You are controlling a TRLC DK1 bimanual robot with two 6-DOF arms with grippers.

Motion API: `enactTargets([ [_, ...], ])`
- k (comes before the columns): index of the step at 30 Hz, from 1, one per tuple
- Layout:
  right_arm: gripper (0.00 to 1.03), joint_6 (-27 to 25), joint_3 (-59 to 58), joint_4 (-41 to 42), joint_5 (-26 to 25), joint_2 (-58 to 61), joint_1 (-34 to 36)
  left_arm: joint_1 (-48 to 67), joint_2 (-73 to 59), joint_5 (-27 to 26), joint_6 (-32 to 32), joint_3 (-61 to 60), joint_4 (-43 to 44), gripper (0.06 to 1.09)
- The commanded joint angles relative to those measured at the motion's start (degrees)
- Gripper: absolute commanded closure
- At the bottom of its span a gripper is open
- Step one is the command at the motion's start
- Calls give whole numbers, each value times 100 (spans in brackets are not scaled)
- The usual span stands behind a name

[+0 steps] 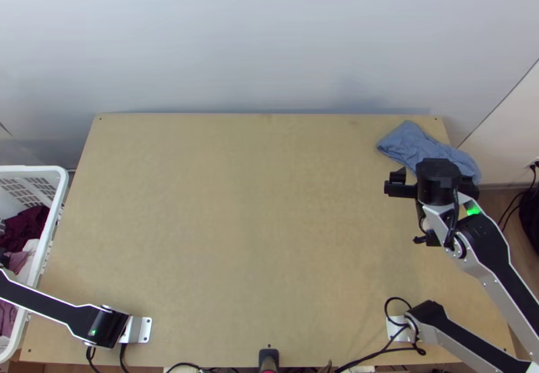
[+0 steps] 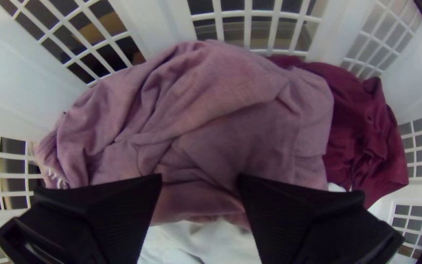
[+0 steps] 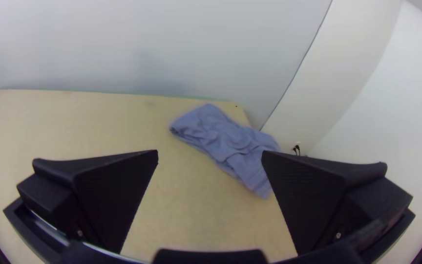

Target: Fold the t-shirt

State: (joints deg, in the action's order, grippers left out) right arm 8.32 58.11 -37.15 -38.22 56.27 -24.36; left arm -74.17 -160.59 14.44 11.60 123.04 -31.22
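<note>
Left pincer [image 2: 200, 178] over basket [image 2: 145, 24] of clothes [image 2: 221, 93]

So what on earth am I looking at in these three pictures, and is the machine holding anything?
This is a pair of robot arms fixed at a wooden table. The top view looks down from high over the table's near edge; the other two come from cameras on the arms' wrists.

A crumpled blue cloth lies at the table's far right corner. The left gripper is over a white basket holding mauve cloth and dark red cloth. The right gripper is above the table. Both have their fingers apart, apparently holding nothing.
</note>
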Motion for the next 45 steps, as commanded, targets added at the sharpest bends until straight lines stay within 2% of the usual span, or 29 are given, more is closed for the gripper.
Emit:
enactTargets([
  [1,4,-49,8,-12,-10,68,-7,-27,-376,-37,-175,317,-209,62],
  [3,4,-49,-1,-30,-10,59,-7,-36,-367,-160,-228,308,-235,87],
  [4,4,-49,-10,-30,-10,51,-7,-71,-420,-345,-245,413,-411,93],
  [6,4,-49,-19,-30,-2,24,-7,-71,-411,-732,-245,598,-912,95],
  [10,4,-32,-1,-30,-2,-28,-7,-89,28,-1039,-228,528,-1114,105],
  [21,4,-23,104,-30,7,-222,-16,-97,1847,-1716,-263,457,-1501,105],
  [28,4,-14,148,-30,16,-336,-25,-45,3148,-2604,-219,457,-1905,105],
  [34,4,-5,192,-30,16,-442,-16,69,4546,-3861,-175,396,-2450,105],
  [41,4,3,333,-38,7,-617,1,790,6233,-4537,-289,53,-2784,105],
  [45,4,3,359,-38,7,-811,45,1546,7103,-4581,-325,-184,-2881,105],
])
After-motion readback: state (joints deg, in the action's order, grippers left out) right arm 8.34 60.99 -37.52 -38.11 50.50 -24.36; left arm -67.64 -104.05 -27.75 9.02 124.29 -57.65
